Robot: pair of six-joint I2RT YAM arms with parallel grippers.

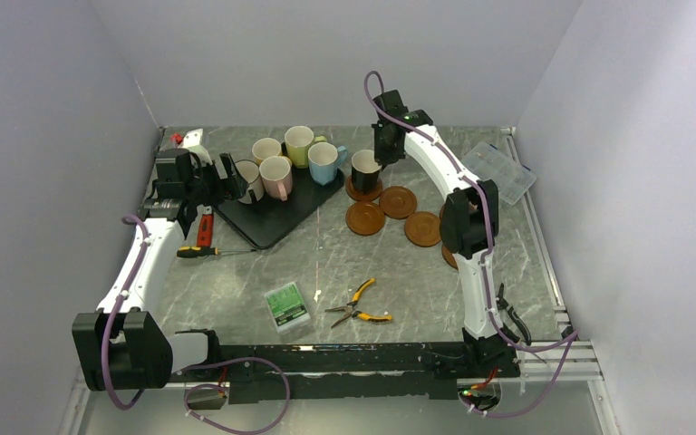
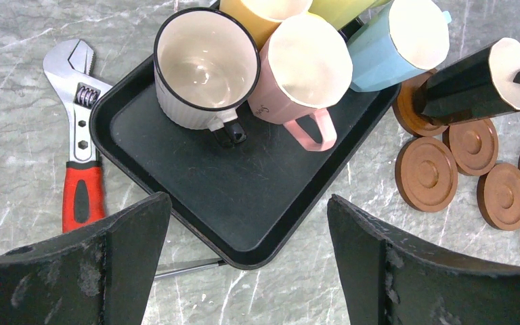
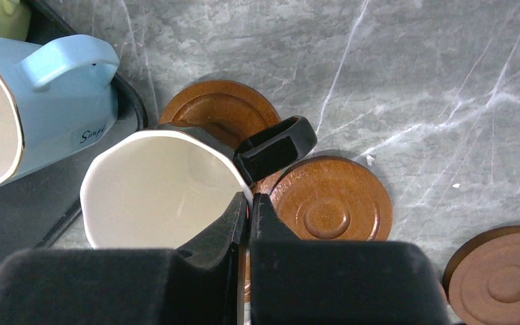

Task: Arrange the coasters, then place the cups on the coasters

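Note:
My right gripper [image 3: 249, 203] is shut on the rim of the black cup [image 3: 156, 189], one finger inside and one outside, beside its handle. That cup [image 1: 366, 168] stands over a reddish-brown coaster [image 3: 220, 108]; I cannot tell whether it touches. More coasters [image 1: 398, 201] [image 1: 365, 218] [image 1: 422, 228] lie close by, and others are partly hidden by my right arm. On the black tray [image 2: 149, 128] stand the cream-white cup [image 2: 203, 68], pink cup [image 2: 308, 68], yellow-orange cup [image 2: 257, 13], yellow-green cup [image 1: 299, 142] and light blue cup [image 2: 396, 47]. My left gripper [image 2: 246, 198] hangs open over the tray's left end, holding nothing.
A red-handled wrench [image 2: 81, 149] lies left of the tray, and a screwdriver [image 1: 204, 252] lies in front of it. A green box [image 1: 287, 305] and yellow pliers [image 1: 358, 304] sit mid-front. A clear plastic box [image 1: 500, 170] is at the back right, and black pliers [image 1: 512, 322] are at the right front.

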